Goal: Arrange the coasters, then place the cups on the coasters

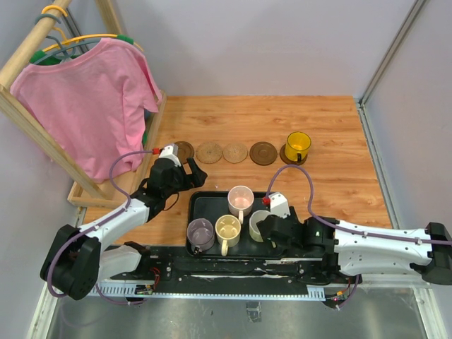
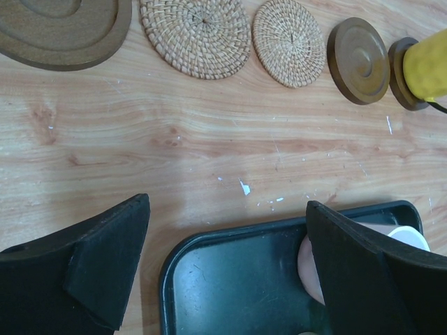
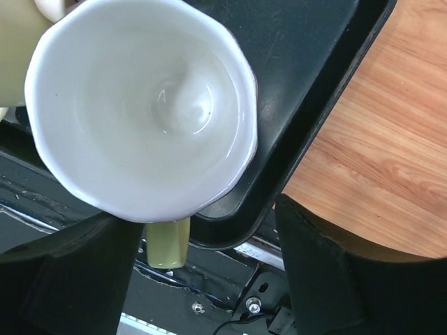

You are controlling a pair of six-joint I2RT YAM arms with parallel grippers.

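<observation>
Five round coasters, two woven rattan and three grooved dark wood, are lying in a far row. One amber-yellow handled cup is sitting on the rightmost. Four cups are waiting in the near black rectangular tray. My right gripper is straddling the handle of the glossy whitish cup, jaws apart, unclamped. My left gripper is hovering wide open, empty.

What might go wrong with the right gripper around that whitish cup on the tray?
The whitish cup sits at the rim of the black tray, so a finger of the right gripper might catch that rim. The cream cup stands close beside it and may get knocked.
</observation>
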